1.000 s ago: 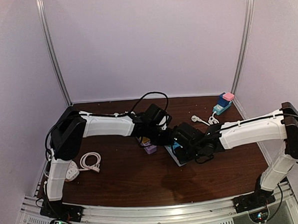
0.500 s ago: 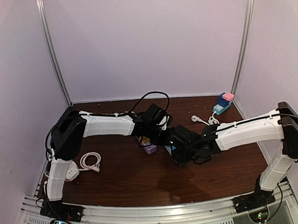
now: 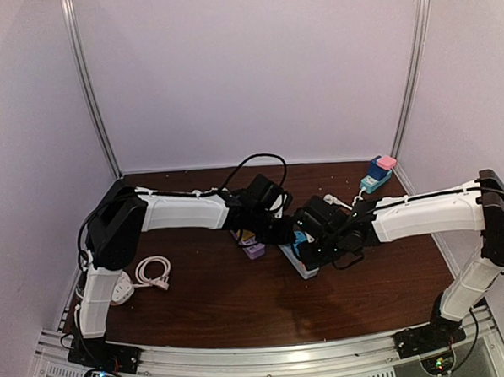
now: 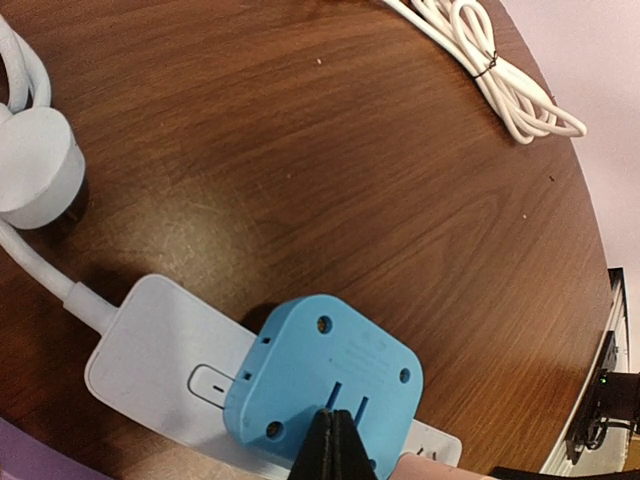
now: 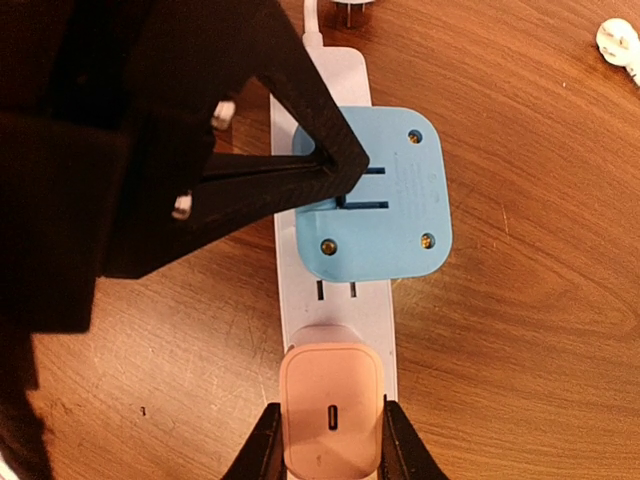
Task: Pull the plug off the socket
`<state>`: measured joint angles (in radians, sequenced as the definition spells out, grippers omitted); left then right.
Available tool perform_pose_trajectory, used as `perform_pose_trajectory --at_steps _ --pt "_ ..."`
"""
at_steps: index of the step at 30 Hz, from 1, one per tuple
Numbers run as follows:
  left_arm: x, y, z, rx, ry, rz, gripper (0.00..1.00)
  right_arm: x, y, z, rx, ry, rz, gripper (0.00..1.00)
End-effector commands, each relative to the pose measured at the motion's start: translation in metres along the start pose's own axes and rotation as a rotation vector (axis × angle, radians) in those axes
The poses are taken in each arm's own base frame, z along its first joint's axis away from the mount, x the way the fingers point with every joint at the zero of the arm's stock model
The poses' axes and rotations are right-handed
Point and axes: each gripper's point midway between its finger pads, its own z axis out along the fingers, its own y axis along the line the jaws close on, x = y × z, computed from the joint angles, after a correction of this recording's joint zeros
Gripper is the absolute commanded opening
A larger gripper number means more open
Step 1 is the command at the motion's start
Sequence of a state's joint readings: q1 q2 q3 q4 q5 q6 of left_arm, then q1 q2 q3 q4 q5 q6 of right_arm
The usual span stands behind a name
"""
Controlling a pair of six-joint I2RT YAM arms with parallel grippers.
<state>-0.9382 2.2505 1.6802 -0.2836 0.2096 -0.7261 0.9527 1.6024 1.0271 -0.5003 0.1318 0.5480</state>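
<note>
A white socket strip [image 5: 335, 298] lies on the brown table. A pale pink plug [image 5: 331, 408] stands at its near end, and my right gripper [image 5: 330, 440] is shut on it, one finger on each side. A blue adapter [image 5: 395, 215] sits further along the strip. My left gripper [image 4: 332, 445] is shut, holding nothing, its tip pressed down on the blue adapter [image 4: 320, 365]. In the top view both grippers meet over the strip [image 3: 304, 268] at the table's middle, the left gripper [image 3: 286, 231] beside the right gripper [image 3: 312, 246].
A white round plug [image 4: 35, 170] with its cable lies by the strip's far end. A coiled white cable [image 3: 152, 271] lies at the left. A second strip [image 3: 376, 179] with blue and pink plugs sits at the back right. A purple block [image 3: 254, 250] lies under the left arm.
My right wrist shifted slightly toward the near left, then swung back and away toward the rear. The left arm stayed still on the blue adapter. Both grippers kept their states.
</note>
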Motion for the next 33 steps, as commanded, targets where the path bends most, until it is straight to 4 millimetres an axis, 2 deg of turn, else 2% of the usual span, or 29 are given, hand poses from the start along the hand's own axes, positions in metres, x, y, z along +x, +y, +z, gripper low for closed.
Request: perform_pose_trajectory --at_steps 1,4,9,14,17,23,27,33 --pt "0.105 0.096 0.031 -0.3 0.296 -0.038 0.0 -0.046 0.008 -0.029 0.028 -0.196 0.01 0.0" --pt "0.106 0.097 0.031 -0.301 0.3 -0.037 0.0 -0.047 0.009 -0.035 0.102 -0.229 -0.041 0.0" --pt "0.108 0.098 0.031 -0.306 0.302 -0.026 0.0 -0.048 0.016 -0.04 0.08 -0.267 -0.039 0.0" --pt "0.114 0.102 0.032 -0.31 0.317 -0.028 0.0 -0.045 0.014 -0.032 0.045 -0.234 -0.011 0.0" --pt "0.116 0.103 0.031 -0.313 0.322 -0.028 0.0 -0.043 0.005 -0.026 -0.003 -0.195 0.046 0.0" --pt "0.117 0.104 0.031 -0.313 0.327 -0.026 0.0 -0.048 -0.013 -0.026 -0.035 -0.176 0.113 0.0" --pt "0.118 0.106 0.031 -0.317 0.329 -0.025 0.0 -0.049 -0.005 -0.031 -0.037 -0.194 0.082 0.0" --pt "0.119 0.109 0.031 -0.321 0.332 -0.028 0.0 -0.045 0.021 -0.036 0.002 -0.236 -0.02 0.0"
